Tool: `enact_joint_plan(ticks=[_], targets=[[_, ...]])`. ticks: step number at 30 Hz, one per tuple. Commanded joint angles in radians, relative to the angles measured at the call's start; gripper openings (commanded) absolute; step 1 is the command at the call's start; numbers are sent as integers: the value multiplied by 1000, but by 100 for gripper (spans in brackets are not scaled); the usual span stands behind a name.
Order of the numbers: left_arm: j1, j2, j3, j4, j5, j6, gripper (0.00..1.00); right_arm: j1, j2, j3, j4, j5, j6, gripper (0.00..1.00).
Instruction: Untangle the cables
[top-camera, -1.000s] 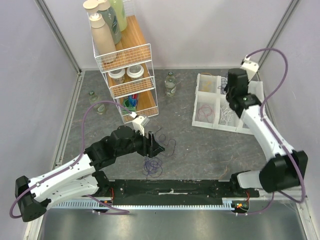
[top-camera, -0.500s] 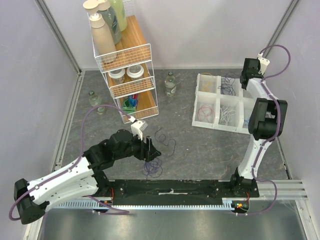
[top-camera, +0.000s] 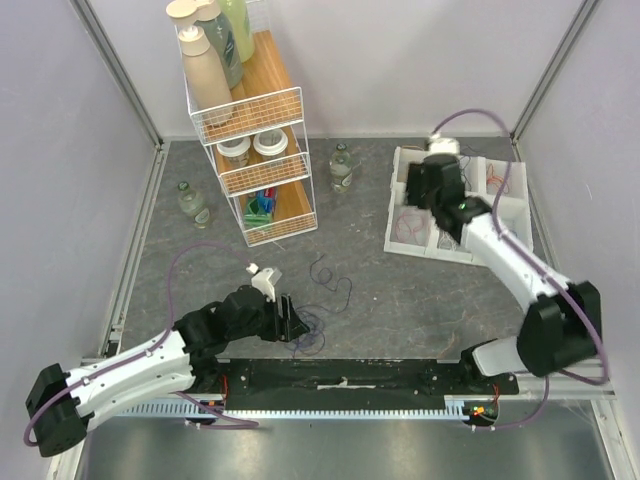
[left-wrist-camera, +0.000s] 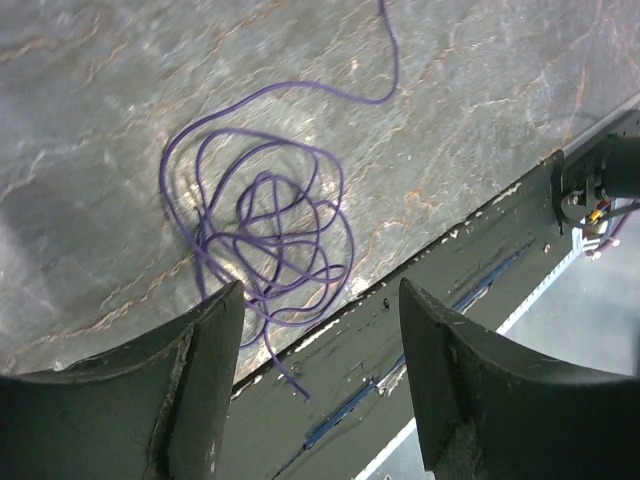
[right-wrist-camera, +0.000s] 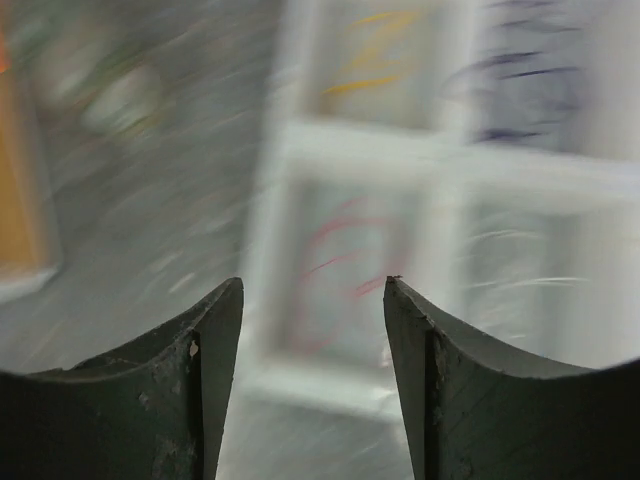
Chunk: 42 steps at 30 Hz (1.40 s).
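Purple cable (left-wrist-camera: 268, 238) lies just ahead of the open left end effector (left-wrist-camera: 320, 300); right end effector (right-wrist-camera: 312, 290) open above tray (top-camera: 425, 251).

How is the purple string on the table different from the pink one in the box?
The purple cable lies tangled on the table; the pink-red cable sits inside a tray compartment. The purple one is under the left gripper, the pink-red one under the right gripper. Both are thin cords.

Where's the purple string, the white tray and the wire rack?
purple string (left-wrist-camera: 272, 243), left wrist view, middle of its tangle.
white tray (top-camera: 392, 215), top view, left wall.
wire rack (top-camera: 255, 110), top view, top basket's front.
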<state>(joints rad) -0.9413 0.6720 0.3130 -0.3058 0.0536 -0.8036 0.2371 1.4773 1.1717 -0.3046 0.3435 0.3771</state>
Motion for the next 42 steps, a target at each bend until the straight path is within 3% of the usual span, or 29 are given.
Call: enact_joint_plan(ticks=[1,3,5,8,10,14,18,21,23,26,28,32,33,38,42], targets=[[4,-63,-64,47,-51,-170,70,241,-150,-228,93,-305,32,66],[4,-63,-72,31,-84,-200,70,370,-173,-308,119,-452,68,67],[6,-49,-72,30,-95,-216,67,431,-167,-369,119,-485,193,67],[6,-11,-63,37,-121,-236,65,488,-173,-504,284,-602,325,66],[4,24,-61,60,-136,-240,63,531,-157,-543,380,-635,301,65],[4,110,-34,92,-146,-246,55,616,-56,-419,224,-606,96,66],[4,184,-6,99,-153,-253,36,692,69,-310,85,-480,-88,64],[4,196,6,71,-159,-264,15,752,142,-262,52,-413,-156,60],[4,169,12,45,-152,-266,7,792,182,-228,29,-380,-185,55],[4,111,0,39,-138,-267,6,855,242,-187,7,-309,-201,52],[4,62,3,21,-132,-263,2,890,274,-167,-7,-215,-188,42],[4,-44,70,-120,-162,-230,2,912,267,-167,-13,-30,-127,13],[4,-69,99,-163,-185,-217,2,912,246,-184,-11,61,-106,2],[6,-184,253,-347,-339,-109,2,880,27,-259,-42,369,15,0],[4,-201,394,-429,-461,-2,2,779,-258,-287,-94,494,72,0]])
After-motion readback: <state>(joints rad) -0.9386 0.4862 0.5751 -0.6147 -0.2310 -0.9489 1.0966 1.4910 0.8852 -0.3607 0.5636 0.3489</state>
